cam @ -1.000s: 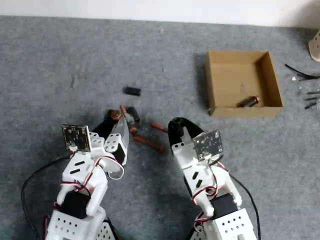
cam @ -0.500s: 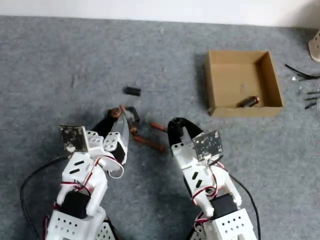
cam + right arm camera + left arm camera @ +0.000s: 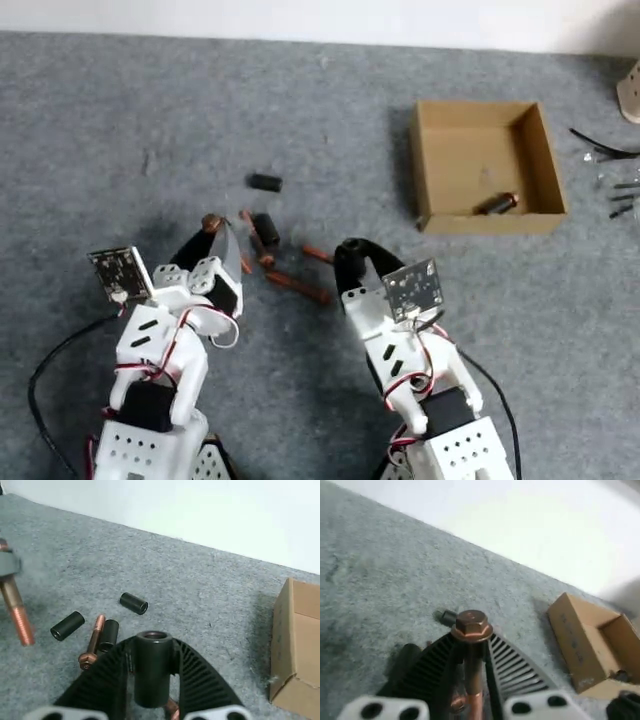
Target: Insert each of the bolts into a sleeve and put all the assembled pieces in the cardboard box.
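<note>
**On the grey mat, a bolt and a sleeve are held**

Between the shut fingers of the left gripper point(image 3: 471, 647) a bolt point(image 3: 471, 626) is held. Its head is at the fingertips and its thread end is pointed down at the mat point(image 3: 120, 120). A sleeve point(image 3: 151, 667) is gripped by the right gripper point(image 3: 151, 652), with its open end at the fingertips. The two grippers are set apart, side by side. On the mat between them, loose bolts point(image 3: 297, 288) are seen, with loose sleeves point(image 3: 264, 182) near them. The box point(image 3: 470, 222) is placed ahead and to the right of both grippers. One joined piece point(image 3: 497, 204) is laid inside it, by the near wall.
</note>
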Motion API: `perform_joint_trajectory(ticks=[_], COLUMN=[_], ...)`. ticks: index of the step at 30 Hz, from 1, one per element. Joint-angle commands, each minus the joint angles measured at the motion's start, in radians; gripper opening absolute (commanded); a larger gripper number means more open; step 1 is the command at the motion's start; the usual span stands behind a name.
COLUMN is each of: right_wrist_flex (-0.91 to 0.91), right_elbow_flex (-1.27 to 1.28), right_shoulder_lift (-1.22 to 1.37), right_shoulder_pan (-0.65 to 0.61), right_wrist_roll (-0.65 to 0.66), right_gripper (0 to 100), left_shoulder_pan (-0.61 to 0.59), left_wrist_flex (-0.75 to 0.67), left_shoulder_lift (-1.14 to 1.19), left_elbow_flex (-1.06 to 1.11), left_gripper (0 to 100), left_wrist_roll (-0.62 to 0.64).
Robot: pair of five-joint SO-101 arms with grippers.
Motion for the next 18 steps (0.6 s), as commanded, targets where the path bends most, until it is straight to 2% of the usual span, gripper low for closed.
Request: perform_joint_trajectory(ticks=[1, 6, 18], right_wrist_flex=[0.001, -0.001, 0.001], right_elbow_flex=[0.110, 0.108, 0.108], right_shoulder_lift=[-0.012, -0.007, -0.007], right_shoulder_pan=[-0.010, -0.010, -0.013], right_wrist_roll=[-0.008, 0.072, 0.074], right_gripper=[0.3, 0.3, 0.3], left_shoulder_pan=[-0.010, 0.012, 0.038], left_wrist_flex=[-0.095, -0.114, -0.114], left_shoulder_lift=[-0.013, -0.013, -0.013], left_elbow_flex=[0.022, 0.028, 0.028], left_gripper=[0, 0, 0], left_wrist_roll=[0.009, 0.071, 0.081])
